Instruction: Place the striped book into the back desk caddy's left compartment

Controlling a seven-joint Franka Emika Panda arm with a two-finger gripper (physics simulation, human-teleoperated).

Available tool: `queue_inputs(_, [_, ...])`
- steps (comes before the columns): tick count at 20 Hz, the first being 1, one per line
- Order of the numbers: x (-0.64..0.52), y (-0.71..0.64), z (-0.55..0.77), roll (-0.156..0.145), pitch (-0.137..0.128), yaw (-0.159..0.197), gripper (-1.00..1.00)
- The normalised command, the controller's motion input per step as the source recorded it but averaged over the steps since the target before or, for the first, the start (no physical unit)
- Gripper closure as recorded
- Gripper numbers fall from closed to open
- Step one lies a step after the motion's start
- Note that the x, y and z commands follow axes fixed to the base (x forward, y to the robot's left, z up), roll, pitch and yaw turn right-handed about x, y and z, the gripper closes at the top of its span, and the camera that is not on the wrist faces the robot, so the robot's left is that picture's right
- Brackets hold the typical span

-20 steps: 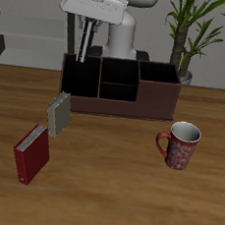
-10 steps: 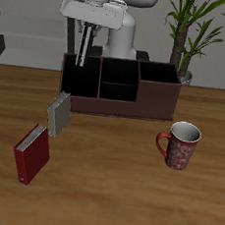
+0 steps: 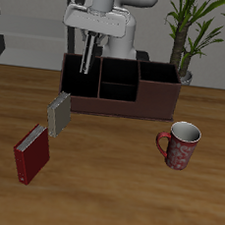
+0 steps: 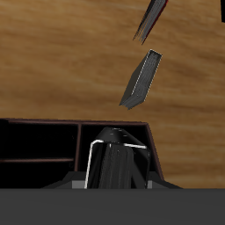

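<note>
Your hand (image 3: 89,52) hangs over the back desk caddy (image 3: 150,101), closed on the striped book (image 3: 88,54), which stands on end with its long axis vertical and its lower edge just above the rim.

Going left to right in the exterior view: the red book (image 3: 31,155) lies well in front of and below your hand, on the open tabletop. The plain grey book (image 3: 59,113) sits closer, just in front of the caddy. Then comes the book in your grasp, poised over the left compartment (image 3: 82,79), the tall black-walled end section. Beside it are the small middle sections, then the caddy's far end, with the patterned mug (image 3: 181,145) on the tabletop (image 3: 115,194) well off to that side and a potted plant (image 3: 190,34) behind.

The wrist view looks straight down past the held book (image 4: 119,158) into the black dividers, with the grey book (image 4: 141,79) lying beyond the caddy's front wall on the wood.

The move ahead looks to turn on one relation: the compartment lies directly beneath your hand, and the book's long axis already points down into it. A straight descent seems all that is called for, and the task appears close to done. The likely risk is the book's lower edge catching the caddy's outer wall or the divider, since how squarely it sits over the opening cannot be told.
</note>
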Motion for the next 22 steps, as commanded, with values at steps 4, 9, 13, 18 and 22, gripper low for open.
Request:
queue_inputs(4, [0.01,0.08,-0.15,0.017,0.020,0.002,1.00])
queue_inputs(9, [0.07,-0.01,-0.23,-0.004,0.033,-0.017,1.00])
queue_inputs(13, [0.04,0.02,-0.29,0.003,0.032,-0.003,1.00])
queue_inputs(18, [0.05,0.00,-0.21,0.008,0.028,-0.008,1.00])
queue_inputs(22, [-0.01,0.00,-0.13,0.003,0.019,-0.001,1.00])
